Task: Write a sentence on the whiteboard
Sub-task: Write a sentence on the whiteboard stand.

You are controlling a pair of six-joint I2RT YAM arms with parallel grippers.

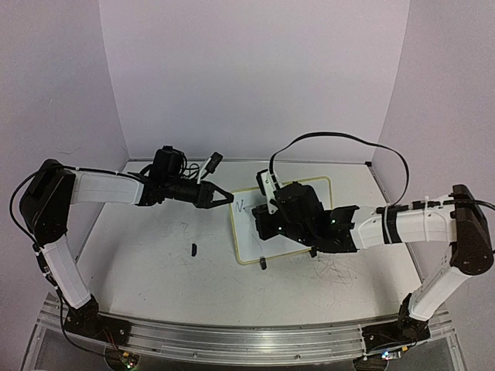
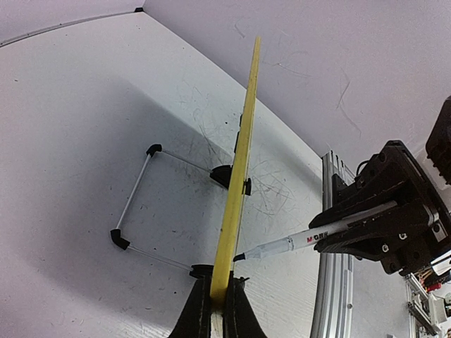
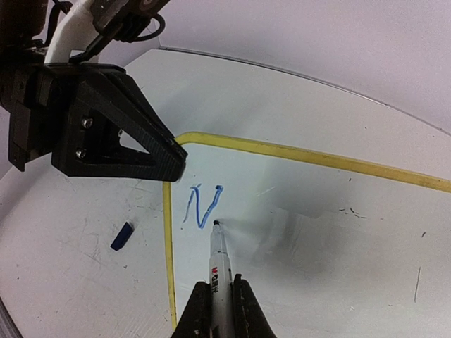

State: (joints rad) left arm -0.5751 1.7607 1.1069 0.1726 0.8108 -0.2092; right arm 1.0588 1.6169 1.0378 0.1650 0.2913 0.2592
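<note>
**One blue letter on the whiteboard, both grippers closed**

Left of the whiteboard (image 1: 247,241): open tabletop (image 1: 147,247), with a small dark-blue piece (image 3: 122,236) lying apart from the frame, possibly a pen cap, too small to tell.

At the whiteboard's upper-left corner: left gripper (image 1: 227,199), fingers pinched shut on the yellow-cream frame. In the left wrist view, board seen edge-on, wedged between those fingers.

Just inside that corner, on the glossy white face: the sentence (image 3: 203,205), a single slanted blue "N".

Just right of the letter's foot: tip of a marker (image 3: 218,257) down on the white face, barrel clamped in the right gripper (image 3: 215,299), fingers closed tight around it.

Over the whiteboard's middle and right half, seen from above: bulk of the right gripper, hiding much of the face.

Right of the letter, in the right wrist view: wide bare white surface out to the far frame.

Beyond the whiteboard's near-right corner: grey-scribbled tabletop.
</note>
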